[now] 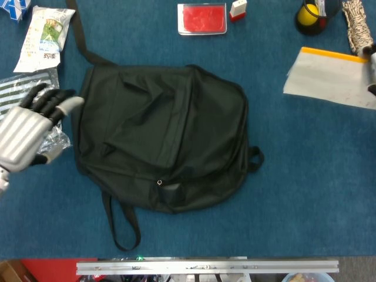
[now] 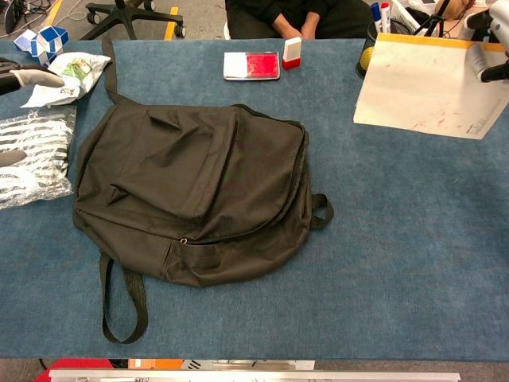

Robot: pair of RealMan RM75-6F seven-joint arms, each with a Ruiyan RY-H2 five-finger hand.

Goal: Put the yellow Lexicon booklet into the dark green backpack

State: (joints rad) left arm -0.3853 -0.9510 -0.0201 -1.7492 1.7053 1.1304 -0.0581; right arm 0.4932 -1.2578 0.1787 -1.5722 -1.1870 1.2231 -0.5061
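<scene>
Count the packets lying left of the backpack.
2: a white snack packet at the far-left corner, and a striped one nearer, partly under the left hand. More may lie off-frame.

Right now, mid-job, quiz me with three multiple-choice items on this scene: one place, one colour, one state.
1. Where is the left robot hand?
A. On the red tray
B. Beside the backpack, over the striped packet
C. Inside the backpack

2. What colour is the booklet's top edge?
A. Yellow
B. Green
C. Red

3. What is the booklet's state?
A. Inside the backpack
B. Flat on the table
C. Held up by the right robot hand

Answers: B, head view shows it there; A, a yellow strip shows; C, the hand grips its right edge.
</scene>
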